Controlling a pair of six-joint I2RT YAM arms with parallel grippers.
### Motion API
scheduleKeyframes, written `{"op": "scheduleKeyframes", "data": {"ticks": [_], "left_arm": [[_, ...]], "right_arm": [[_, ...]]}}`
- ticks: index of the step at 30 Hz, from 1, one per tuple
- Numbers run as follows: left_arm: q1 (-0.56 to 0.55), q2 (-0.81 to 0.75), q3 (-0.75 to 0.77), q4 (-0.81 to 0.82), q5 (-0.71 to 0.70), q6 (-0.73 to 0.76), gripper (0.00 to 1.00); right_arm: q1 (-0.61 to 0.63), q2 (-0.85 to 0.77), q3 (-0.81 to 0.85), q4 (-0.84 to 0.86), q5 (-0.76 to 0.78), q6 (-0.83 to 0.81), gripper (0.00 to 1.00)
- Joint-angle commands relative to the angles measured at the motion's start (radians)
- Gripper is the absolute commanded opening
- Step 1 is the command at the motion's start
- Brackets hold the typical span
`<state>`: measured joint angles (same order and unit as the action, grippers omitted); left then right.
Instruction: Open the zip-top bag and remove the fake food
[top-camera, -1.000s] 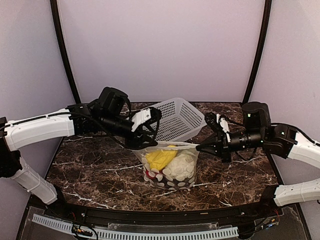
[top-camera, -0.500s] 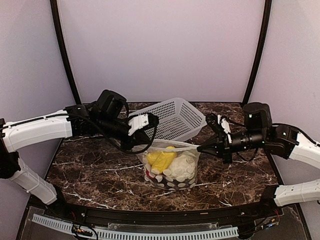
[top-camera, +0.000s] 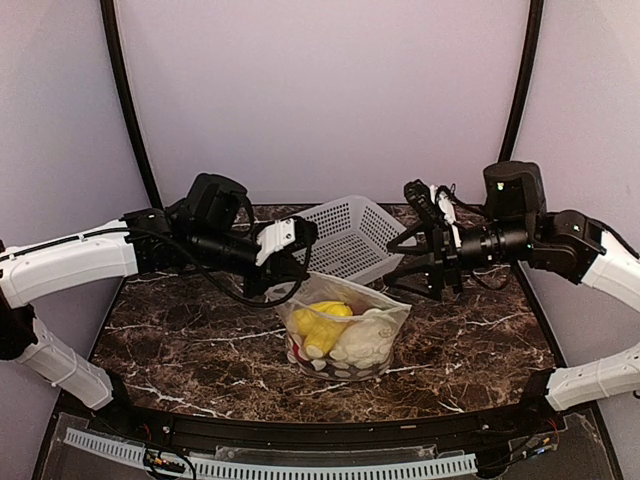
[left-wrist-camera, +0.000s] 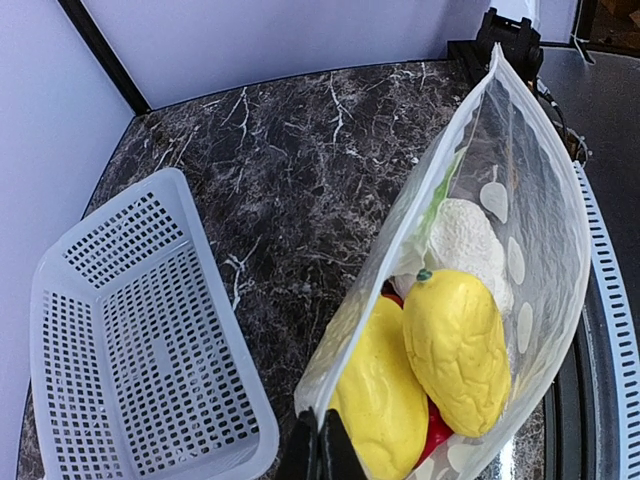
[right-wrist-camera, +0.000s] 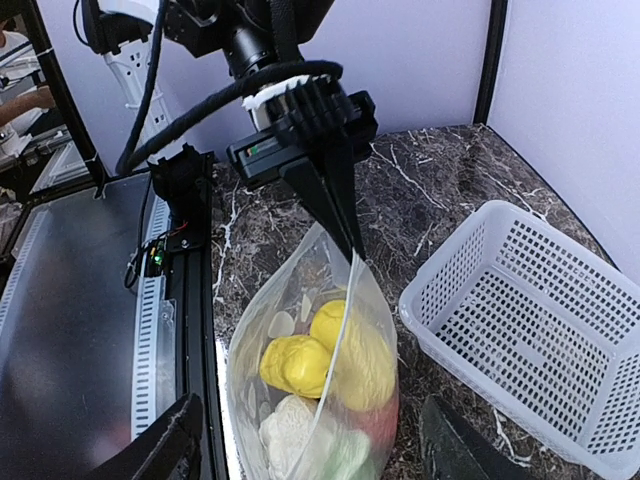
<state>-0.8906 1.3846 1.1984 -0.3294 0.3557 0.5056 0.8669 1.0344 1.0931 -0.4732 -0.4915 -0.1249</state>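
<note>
Logged the zip-top bag (top-camera: 345, 335) standing at centre of the dark marble surface (top-camera: 180, 340), directly at 6 o'clock of the white basket (top-camera: 350, 235).

Found the left gripper (top-camera: 287, 292) pinched tight on the bag's top corner, at the 9 o'clock end of the rim. Confirmed in the left wrist view: fingertips flat together on the plastic edge, bag stretching away toward 1 o'clock.

Found the right gripper (top-camera: 392, 268) spread wide, holding nothing, hanging close above the rim's 3 o'clock end and apparently not touching it. Placed the bag body toward 7 o'clock of that gripper in the top view.

Read the rim's long axis as 9 to 3 o'clock, spanning the gap between the two grippers, with the unheld end sagging. Judged the right arm nearer to that free end, hence the likely candidate for the opposing pull.

Described the bag as clear, limp film with white dots. Saw a gap along the mouth, so judged it unsealed.

Counted the fake food (left-wrist-camera: 455, 340) inside only:
- two yellow pieces
- a pale leafy one (left-wrist-camera: 455, 235)
- a red sliver (left-wrist-camera: 435, 432) beneath
</note>
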Motion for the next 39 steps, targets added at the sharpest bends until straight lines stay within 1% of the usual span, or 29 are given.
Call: {"op": "scheduleKeyframes", "data": {"ticks": [1, 5, 10, 12, 18, 23, 25, 27, 28, 31, 36, 39], "left_arm": [[-0.015, 0.009, 0.040, 0.034, 0.034, 0.003, 0.01], [-0.022, 0.009, 0.043, 0.049, 0.036, -0.002, 0.01], [-0.024, 0.005, 0.034, 0.076, 0.042, -0.018, 0.01], [-0.026, 0.004, 0.032, 0.082, 0.044, -0.021, 0.01], [-0.030, -0.009, 0.015, 0.106, 0.050, -0.031, 0.01], [-0.030, -0.010, 0.012, 0.114, 0.050, -0.033, 0.01], [-0.030, -0.009, 0.012, 0.116, 0.051, -0.037, 0.01], [-0.031, -0.007, 0.012, 0.116, 0.050, -0.037, 0.01], [-0.032, -0.007, 0.012, 0.115, 0.049, -0.037, 0.01], [-0.034, -0.006, 0.011, 0.115, 0.045, -0.038, 0.01], [-0.033, -0.007, 0.011, 0.119, 0.038, -0.038, 0.01], [-0.034, -0.007, 0.011, 0.119, 0.033, -0.039, 0.01]], "right_arm": [[0.022, 0.112, 0.124, -0.108, 0.041, 0.011, 0.69], [0.056, 0.203, 0.221, -0.158, 0.061, 0.015, 0.64], [0.067, 0.294, 0.302, -0.192, 0.064, 0.037, 0.56], [0.069, 0.324, 0.324, -0.214, 0.078, 0.037, 0.53], [0.074, 0.384, 0.347, -0.244, 0.080, 0.049, 0.48], [0.075, 0.431, 0.398, -0.274, 0.094, 0.060, 0.48], [0.075, 0.447, 0.418, -0.280, 0.087, 0.068, 0.53], [0.075, 0.455, 0.429, -0.277, 0.066, 0.082, 0.61], [0.075, 0.459, 0.434, -0.274, 0.057, 0.090, 0.61], [0.078, 0.469, 0.452, -0.279, 0.049, 0.113, 0.60], [0.086, 0.492, 0.455, -0.300, 0.063, 0.125, 0.53], [0.091, 0.505, 0.453, -0.310, 0.065, 0.170, 0.50]]}}
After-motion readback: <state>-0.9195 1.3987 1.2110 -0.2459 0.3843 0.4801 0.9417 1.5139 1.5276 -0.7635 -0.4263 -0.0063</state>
